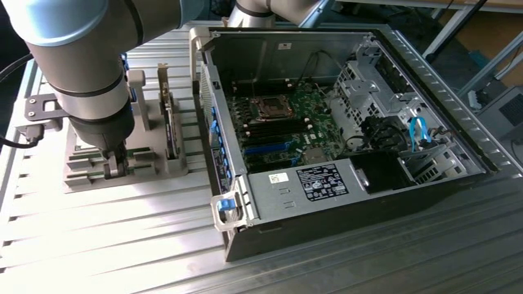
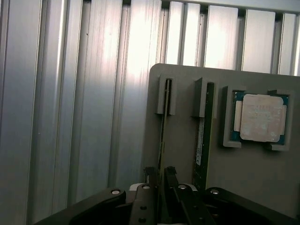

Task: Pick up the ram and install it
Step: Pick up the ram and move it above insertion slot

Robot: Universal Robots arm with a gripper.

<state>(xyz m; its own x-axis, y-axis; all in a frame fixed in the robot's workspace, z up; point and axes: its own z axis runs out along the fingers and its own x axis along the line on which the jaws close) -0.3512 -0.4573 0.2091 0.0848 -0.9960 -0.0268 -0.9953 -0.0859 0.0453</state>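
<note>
Hand (image 2: 160, 171) clamped on the ram (image 2: 162, 138) — upright in grey holder (image 2: 253, 173), processor chip (image 2: 262, 117) nearby, labels unreadable

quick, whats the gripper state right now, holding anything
gripper: closed on the ram, which stands in its slot in the grey holder

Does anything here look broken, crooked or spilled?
Nothing stands out. The ram in the gripper stands straight in its slot on the gray holder, the stick beside it too, and the processor chip lies flat in its recess. The computer case is open, but nothing looks spilled or bent.
</note>
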